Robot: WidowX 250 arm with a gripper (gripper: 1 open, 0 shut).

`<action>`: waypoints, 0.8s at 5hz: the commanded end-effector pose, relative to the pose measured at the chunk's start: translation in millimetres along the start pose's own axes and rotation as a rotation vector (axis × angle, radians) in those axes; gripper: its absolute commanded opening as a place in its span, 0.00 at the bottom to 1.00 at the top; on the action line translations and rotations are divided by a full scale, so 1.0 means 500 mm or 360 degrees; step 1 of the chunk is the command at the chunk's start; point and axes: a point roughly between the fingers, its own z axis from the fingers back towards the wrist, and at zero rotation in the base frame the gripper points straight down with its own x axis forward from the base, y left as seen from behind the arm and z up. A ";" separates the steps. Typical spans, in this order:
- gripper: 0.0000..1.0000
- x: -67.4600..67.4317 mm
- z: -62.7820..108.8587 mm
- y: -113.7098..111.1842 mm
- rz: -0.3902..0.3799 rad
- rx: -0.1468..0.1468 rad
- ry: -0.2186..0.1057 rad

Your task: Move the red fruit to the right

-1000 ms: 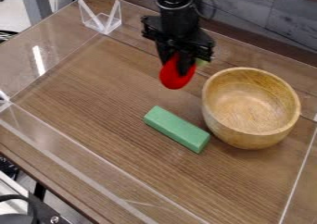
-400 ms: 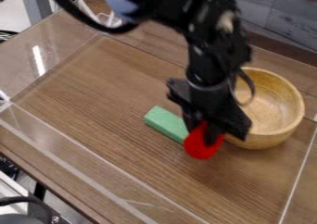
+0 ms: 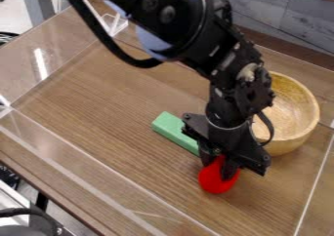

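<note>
The red fruit (image 3: 218, 177) is a small bright red rounded piece low over the wooden table near the front right. My gripper (image 3: 225, 166) points almost straight down and is shut on the red fruit, its black fingers pinching the top of it. The fruit's upper part is hidden by the fingers, and I cannot tell whether its underside touches the table. The black arm reaches in from the top left.
A green rectangular block (image 3: 175, 130) lies just left of the gripper, partly behind it. A wooden bowl (image 3: 298, 108) sits to the right behind the arm. Clear plastic walls (image 3: 39, 59) ring the wooden table (image 3: 92, 113), with the front wall close by.
My gripper has carried the red fruit from the back middle, left of the bowl, across the green block toward the front right and lower to the table. Bowl and block stayed put.
</note>
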 end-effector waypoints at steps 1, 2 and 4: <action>1.00 0.008 -0.007 -0.005 0.0116 0.0006 -0.0004; 0.00 0.005 -0.020 -0.029 0.0099 -0.0011 0.0008; 1.00 0.004 -0.017 -0.044 0.0311 -0.0001 0.0005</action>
